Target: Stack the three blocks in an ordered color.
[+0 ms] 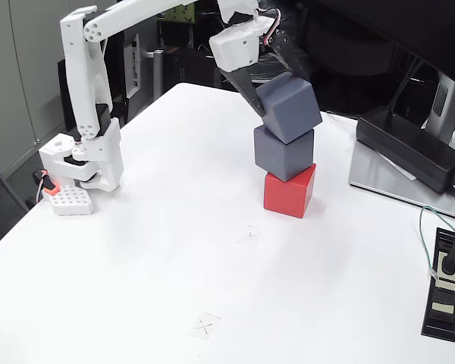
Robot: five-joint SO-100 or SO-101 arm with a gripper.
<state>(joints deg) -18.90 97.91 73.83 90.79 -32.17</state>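
We see our gripper (277, 95) grasping the tilted top grey block (290, 108) above the second grey block (283, 153) and red block (289, 191). Bare table (174, 250) lies open left and near; the black adapter (411, 148) sits right. We read no writing.

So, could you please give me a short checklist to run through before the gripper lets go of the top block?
1. Gripper shut on the top grey block: ok.
2. Top grey block level: not ok, it sits tilted.
3. Top block resting on the middle grey block: cannot tell, only its lower edge seems to touch.
4. Middle grey block flat on the red block: ok.
5. Red block flat on the table: ok.
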